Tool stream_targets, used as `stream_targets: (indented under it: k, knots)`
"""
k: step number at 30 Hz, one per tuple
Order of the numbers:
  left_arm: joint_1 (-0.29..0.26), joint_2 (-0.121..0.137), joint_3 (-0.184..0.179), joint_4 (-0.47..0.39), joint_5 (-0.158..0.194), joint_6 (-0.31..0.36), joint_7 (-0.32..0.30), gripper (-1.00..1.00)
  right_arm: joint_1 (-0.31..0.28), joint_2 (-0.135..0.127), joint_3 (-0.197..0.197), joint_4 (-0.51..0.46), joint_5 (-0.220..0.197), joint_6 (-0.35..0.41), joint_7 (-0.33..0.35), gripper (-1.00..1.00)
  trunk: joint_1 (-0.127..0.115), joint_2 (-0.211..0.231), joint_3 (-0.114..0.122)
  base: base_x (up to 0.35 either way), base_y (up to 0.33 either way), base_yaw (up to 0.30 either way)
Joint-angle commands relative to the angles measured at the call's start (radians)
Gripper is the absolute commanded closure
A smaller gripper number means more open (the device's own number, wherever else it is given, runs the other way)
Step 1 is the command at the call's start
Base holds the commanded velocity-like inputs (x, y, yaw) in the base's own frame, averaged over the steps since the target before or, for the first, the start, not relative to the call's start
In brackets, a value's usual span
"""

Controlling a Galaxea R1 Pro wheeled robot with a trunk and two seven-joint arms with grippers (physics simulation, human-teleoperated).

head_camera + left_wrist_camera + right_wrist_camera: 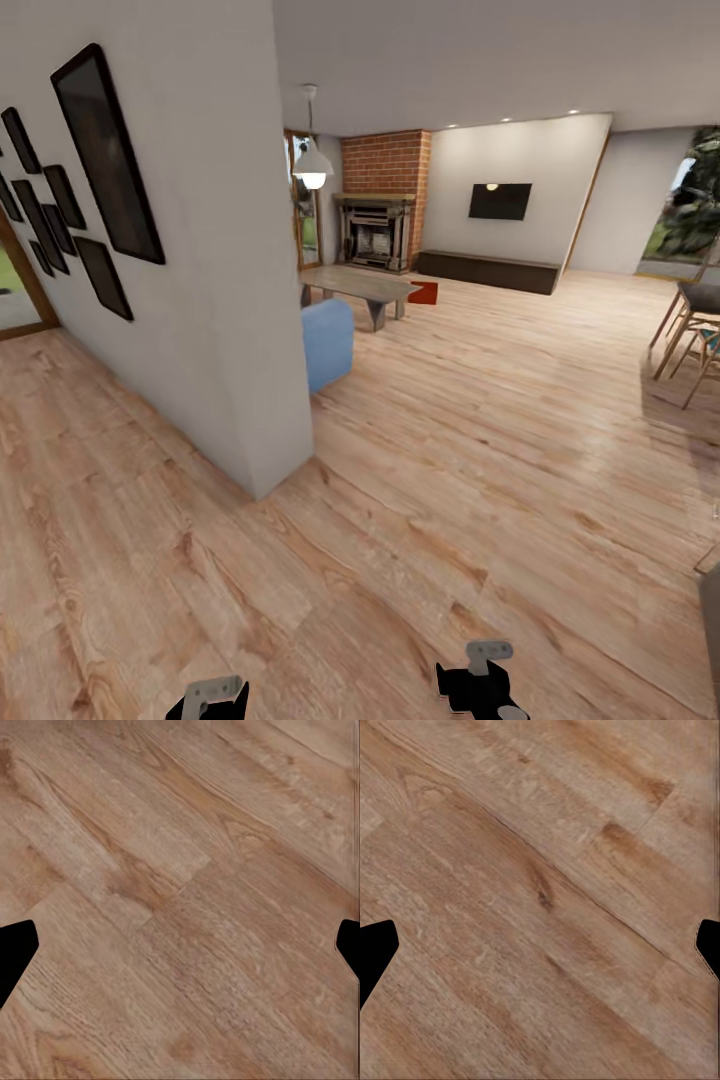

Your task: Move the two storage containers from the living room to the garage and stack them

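We have both grippers, left (pixel 180 945) and right (pixel 540 945), spread wide and empty over the wood floor (pixel 480 420), while one red container (pixel 424 292) sits well ahead beside the low table (pixel 360 285) by the fireplace (pixel 375 232), roughly straight ahead, favouring neither arm.

Left gripper (pixel 180 945) and right gripper (pixel 540 945): fingers spread wide, both held low, pointing down.

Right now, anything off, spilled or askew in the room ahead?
Nothing stands out. The wood floor shows no spills, the wall frames hang straight, and one red storage container sits square on the floor beside the low table. Both grippers are open over planks.
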Motion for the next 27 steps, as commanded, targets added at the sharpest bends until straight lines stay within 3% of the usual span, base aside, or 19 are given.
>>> stream_targets:
  k: [1,27]
  knots:
    - [0.000,-0.001,0.008,0.000,-0.005,-0.002,-0.008,-1.00,-0.001,0.000,0.005,0.001,0.000,-0.003,-0.005,-1.00,0.001,0.000,-0.001,0.347,0.000,-0.264]
    - [0.000,-0.001,0.008,0.000,-0.005,-0.002,-0.008,-1.00,-0.001,0.000,0.005,0.001,0.000,-0.003,-0.005,-1.00,0.001,0.000,-0.001,0.347,0.000,-0.264]
